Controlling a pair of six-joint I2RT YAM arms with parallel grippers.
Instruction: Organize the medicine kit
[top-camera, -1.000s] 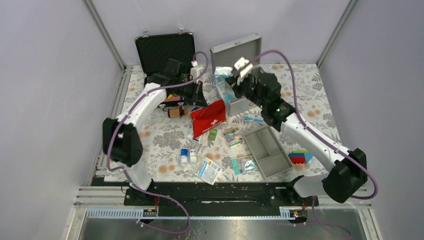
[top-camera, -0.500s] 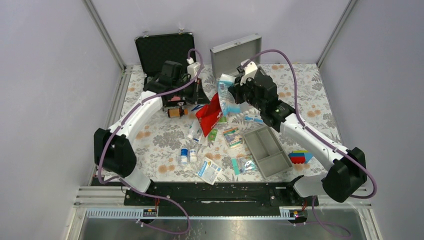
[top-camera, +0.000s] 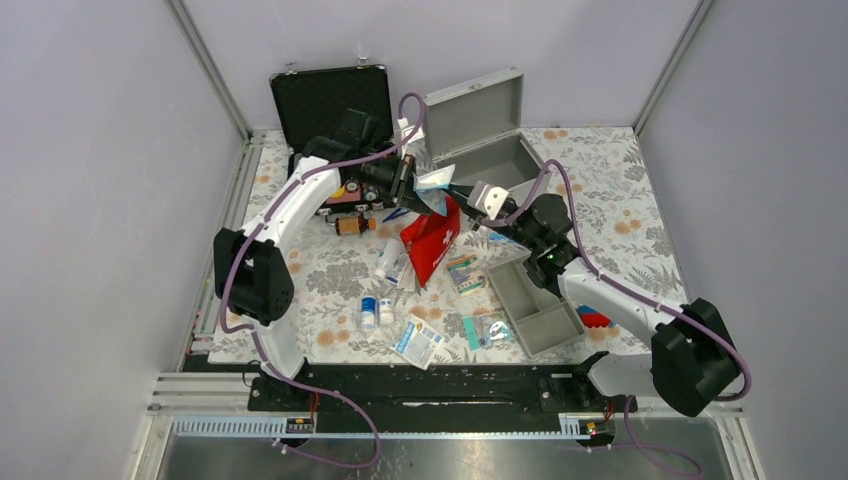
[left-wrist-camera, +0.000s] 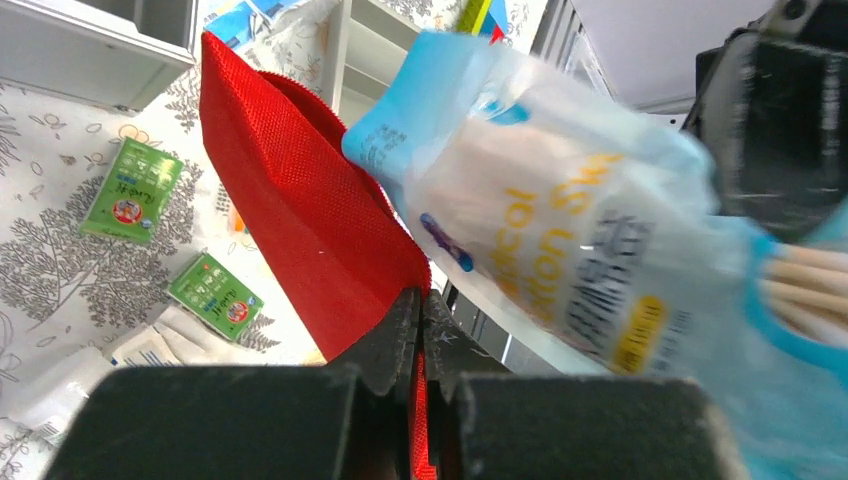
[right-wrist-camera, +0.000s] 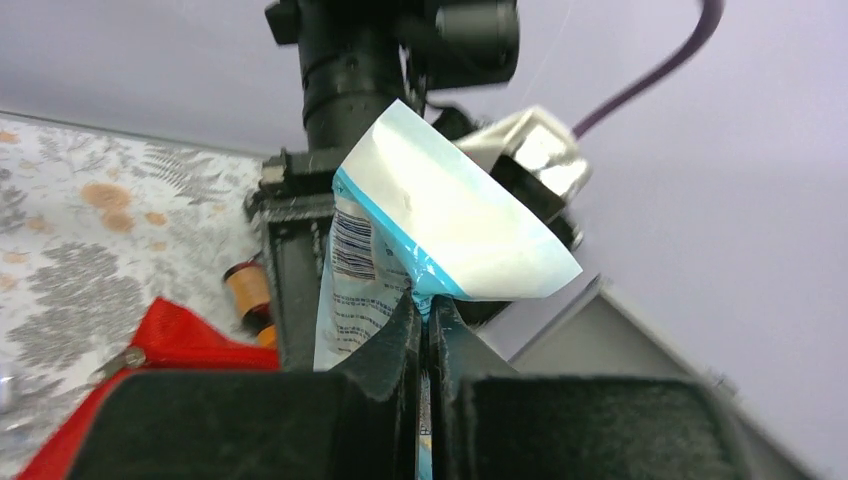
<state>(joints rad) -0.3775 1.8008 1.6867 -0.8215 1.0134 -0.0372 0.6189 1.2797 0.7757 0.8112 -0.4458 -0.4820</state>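
Swung the right arm (top-camera: 600, 285) nearer since a second ago, baring the medicine kit (top-camera: 505, 160) at far centre, lid up: stiff, heavy-looking metal, best gripped by a wall. Left its rigid grey tray (top-camera: 535, 300) near-right on the tabletop (top-camera: 620, 200). Clamped left claw (left-wrist-camera: 420, 300) on limp red pouch (left-wrist-camera: 300, 230), right claw (right-wrist-camera: 425, 305) on crinkly, slippery swab bag (right-wrist-camera: 430, 230).

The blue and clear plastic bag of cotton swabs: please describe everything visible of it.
It is a soft, crinkled bag of clear plastic with light blue edges, yellow and blue printing and a barcode. Pale swab sticks show inside at one end. It hangs in the air, pinched at a blue edge by the shut right gripper, close beside the red fabric pouch.
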